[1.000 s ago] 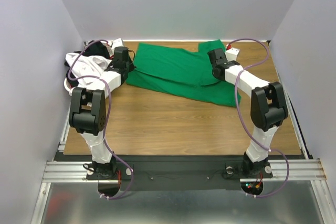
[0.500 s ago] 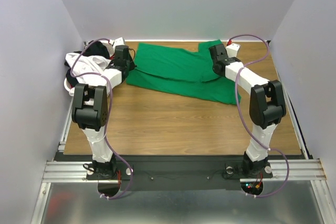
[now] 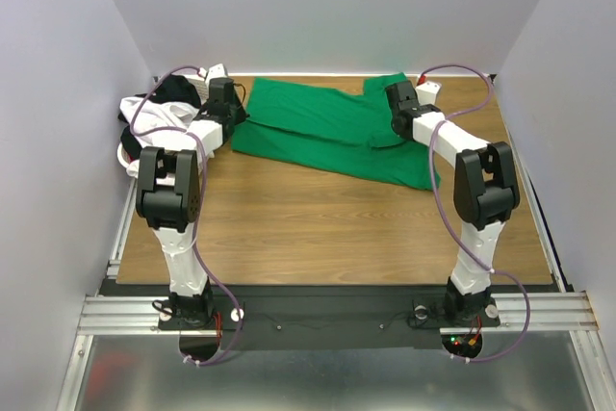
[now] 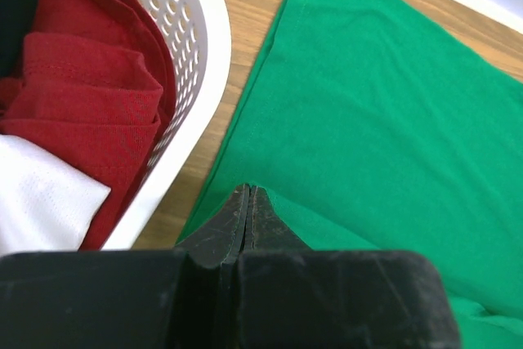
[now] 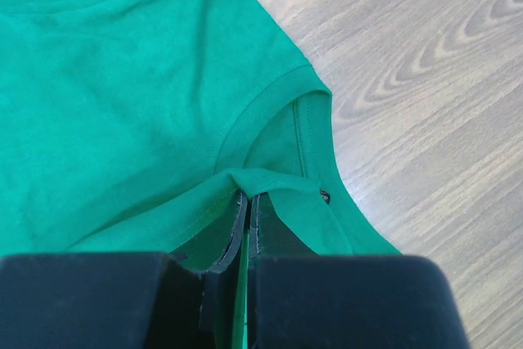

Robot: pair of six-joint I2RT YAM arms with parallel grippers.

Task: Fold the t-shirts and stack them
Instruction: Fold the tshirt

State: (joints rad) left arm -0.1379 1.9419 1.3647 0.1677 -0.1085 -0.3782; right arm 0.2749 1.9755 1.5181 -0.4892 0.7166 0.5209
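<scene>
The left pincer (image 4: 249,195) clenches the green t-shirt (image 3: 327,132) at its edge beside the white basket (image 4: 200,46); the right pincer (image 5: 245,199) clamps a hemmed fold of it.

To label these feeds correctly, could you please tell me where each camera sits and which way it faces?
Top external: above and behind the arm bases, looking down and forward at the brown wooden table and bright green cloth t-shirt; both arms show whole.
Left wrist: on the left arm, looking down past the shut left gripper at the shirt's edge and white lattice plastic basket.
Right wrist: on the right arm, looking down past the right gripper pinching the shirt's cloth.
All three share the green shirt.
</scene>
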